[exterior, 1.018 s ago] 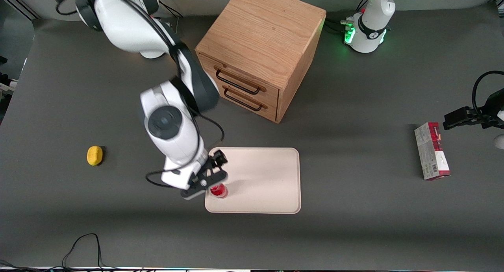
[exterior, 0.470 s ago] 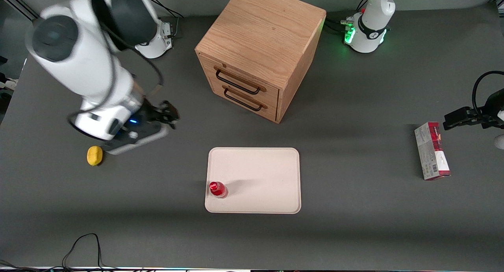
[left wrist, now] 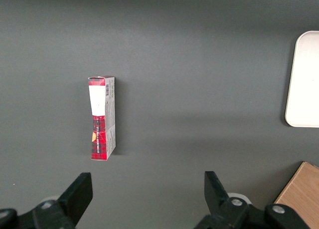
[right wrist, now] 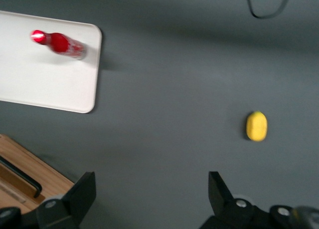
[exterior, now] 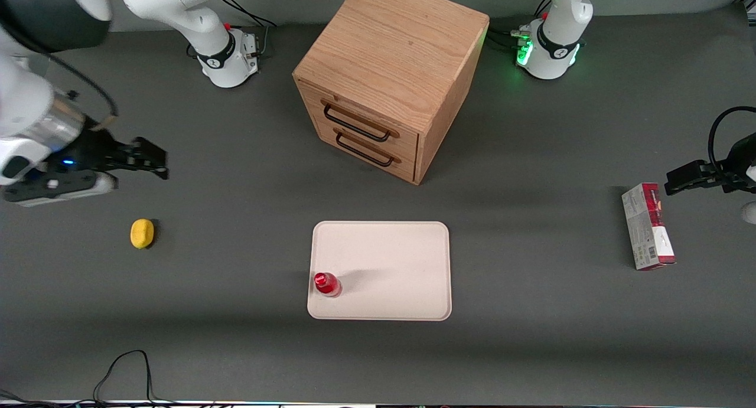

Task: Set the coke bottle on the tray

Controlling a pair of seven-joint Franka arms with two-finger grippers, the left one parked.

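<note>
The small red coke bottle [exterior: 326, 284] stands upright on the cream tray [exterior: 390, 260], at the tray corner nearest the front camera on the working arm's side. It also shows in the right wrist view [right wrist: 60, 43] on the tray [right wrist: 45, 84]. My right gripper [exterior: 150, 160] is open and empty, raised above the table toward the working arm's end, well away from the tray. Its spread fingers [right wrist: 82, 191] show in the right wrist view with only bare table between them.
A yellow lemon [exterior: 142, 233] lies on the table near the gripper, nearer the front camera. A wooden drawer cabinet [exterior: 390, 77] stands farther from the camera than the tray. A red-and-grey carton [exterior: 648, 226] lies toward the parked arm's end.
The gripper let go of the bottle on the tray, then rose and swung away toward the working arm's end of the table. The bottle stays standing where it was left.
</note>
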